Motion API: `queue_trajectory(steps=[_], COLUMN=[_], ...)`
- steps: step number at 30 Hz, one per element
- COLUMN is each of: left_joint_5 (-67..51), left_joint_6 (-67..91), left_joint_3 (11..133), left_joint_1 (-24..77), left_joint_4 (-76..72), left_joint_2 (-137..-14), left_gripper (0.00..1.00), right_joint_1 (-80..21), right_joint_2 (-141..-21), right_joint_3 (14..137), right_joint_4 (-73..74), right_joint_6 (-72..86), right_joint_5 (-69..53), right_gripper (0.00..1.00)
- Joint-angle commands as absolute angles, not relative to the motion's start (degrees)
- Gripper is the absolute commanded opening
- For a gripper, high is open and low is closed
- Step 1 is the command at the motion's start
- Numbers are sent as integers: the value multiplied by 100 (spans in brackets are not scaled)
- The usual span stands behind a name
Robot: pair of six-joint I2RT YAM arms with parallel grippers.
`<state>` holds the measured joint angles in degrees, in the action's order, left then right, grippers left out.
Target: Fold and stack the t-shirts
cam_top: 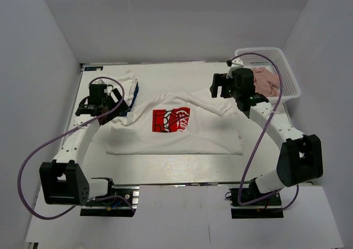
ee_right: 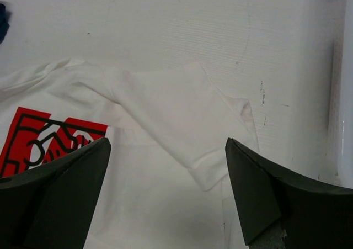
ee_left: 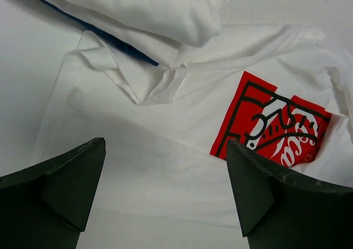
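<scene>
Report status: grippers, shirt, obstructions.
Left gripper open, empty; right gripper open, empty. Printed t-shirt spread flat, print up. White bundle at its far-left corner, basket far right.

t-shirt white; print red, black lines, white script; basket white; cloth pink; cable purple

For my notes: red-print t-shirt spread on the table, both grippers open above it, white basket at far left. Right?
No: the top external view shows the white basket at far right. The rest holds: red-print t-shirt spread on the table, left gripper and right gripper open above it.
</scene>
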<state>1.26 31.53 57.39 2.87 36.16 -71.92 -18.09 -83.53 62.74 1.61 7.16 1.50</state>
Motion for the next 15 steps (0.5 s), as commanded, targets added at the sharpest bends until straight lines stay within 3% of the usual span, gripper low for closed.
queue_trajectory(steps=[1,15], left_joint_5=[237,747], left_joint_6=[3190,3129], left_joint_3=[5695,7602], left_joint_1=[212,158], left_joint_4=[3209,2752], left_joint_2=[-7566,-10729], left_gripper=[100,100], right_joint_1=[-1819,-1802], right_joint_2=[-8376,-9035], right_joint_3=[6179,6583], right_joint_4=[106,369], right_joint_6=[861,888], right_joint_5=[-182,-229], right_gripper=[90,90])
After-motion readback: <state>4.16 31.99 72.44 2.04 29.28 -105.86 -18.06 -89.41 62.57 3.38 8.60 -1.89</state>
